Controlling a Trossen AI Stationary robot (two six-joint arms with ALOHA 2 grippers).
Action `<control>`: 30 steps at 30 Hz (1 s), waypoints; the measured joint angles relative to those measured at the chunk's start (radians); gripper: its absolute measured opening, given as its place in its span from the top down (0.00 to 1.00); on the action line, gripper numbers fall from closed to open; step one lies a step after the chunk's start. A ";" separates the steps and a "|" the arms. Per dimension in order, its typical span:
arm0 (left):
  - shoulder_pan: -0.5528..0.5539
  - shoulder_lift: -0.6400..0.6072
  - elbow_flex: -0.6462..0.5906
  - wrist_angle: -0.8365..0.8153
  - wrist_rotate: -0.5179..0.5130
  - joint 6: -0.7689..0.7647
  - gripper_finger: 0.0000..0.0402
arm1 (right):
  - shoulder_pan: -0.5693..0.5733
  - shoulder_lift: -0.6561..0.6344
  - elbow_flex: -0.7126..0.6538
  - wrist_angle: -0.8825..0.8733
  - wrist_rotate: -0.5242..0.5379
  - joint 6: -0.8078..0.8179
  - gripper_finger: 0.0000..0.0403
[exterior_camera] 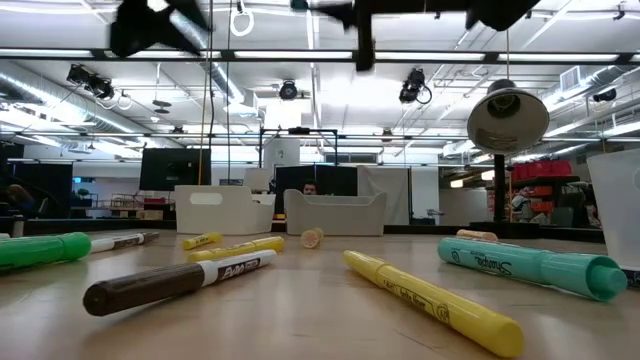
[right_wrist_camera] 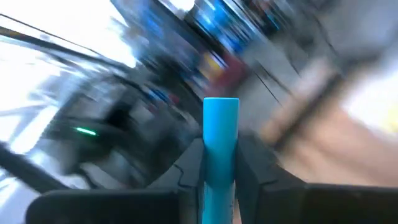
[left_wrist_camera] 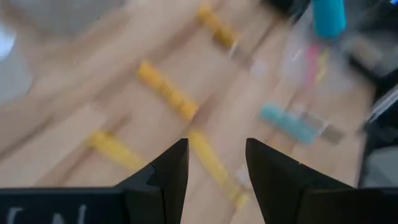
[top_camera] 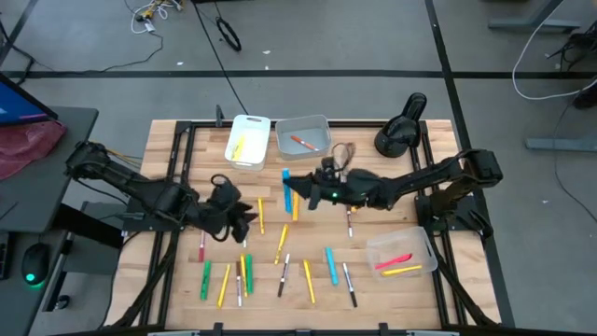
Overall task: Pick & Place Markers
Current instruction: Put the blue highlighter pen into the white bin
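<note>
A: Where are things on the worktop [top_camera: 392,280]?

B: 3 bins: a white bin [top_camera: 247,142] with yellow markers, a grey bin [top_camera: 302,136] with a red one, a clear bin [top_camera: 401,252] with red and yellow. Loose markers [top_camera: 280,266] lie scattered at the middle and front.

A: And your tools?

B: My right tool [top_camera: 291,183] is clamped on a blue marker [top_camera: 286,186], lifted over the middle, near the grey bin. My left tool [top_camera: 244,215] hangs part-open and empty above yellow markers.

A: How to do this step well?

B: I judge no bin shows blue. I'd keep the marker gripped until the left has it, choose a bin, lower inside its walls, then release. The left moves in to take the marker from the right.
</note>
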 joint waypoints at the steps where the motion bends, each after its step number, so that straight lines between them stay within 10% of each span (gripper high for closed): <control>1: 0.013 0.000 0.000 0.061 -0.004 0.033 0.58 | 0.004 -0.002 0.000 0.065 0.004 -0.042 0.87; 7: 0.117 0.010 0.000 0.465 0.109 0.284 0.46 | 0.031 -0.005 0.024 0.183 0.001 -0.173 0.87; 15: 0.261 0.017 0.000 0.595 0.299 0.384 0.26 | 0.043 -0.007 0.045 0.151 0.020 -0.205 0.87; 30: 0.285 0.129 0.000 0.795 0.434 0.443 0.47 | 0.043 -0.007 0.045 0.137 0.019 -0.219 0.87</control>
